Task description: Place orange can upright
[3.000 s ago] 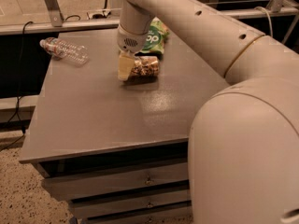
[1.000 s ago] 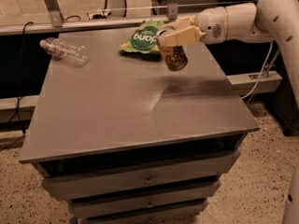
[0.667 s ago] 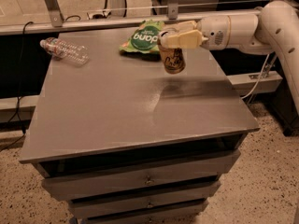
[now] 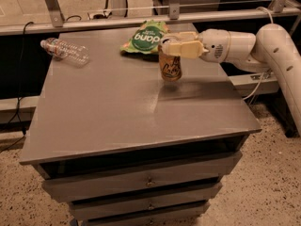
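The orange can [image 4: 170,68] hangs upright over the grey table [image 4: 117,121], right of centre and toward the back edge. My gripper [image 4: 166,43] reaches in from the right with its cream fingers [image 4: 183,49] closed around the can's top rim. The can's base is just above the tabletop. The white arm [image 4: 244,44] extends off to the right.
A green snack bag [image 4: 145,36] lies just behind the can at the table's back edge. A clear plastic bottle [image 4: 65,51] lies on its side at the back left corner. Drawers sit under the tabletop. A metal rail runs behind the table.
The arm has swung out to the right side of the table. The can has come up from beside the bag, turned upright in the gripper and moved slightly down toward the tabletop.
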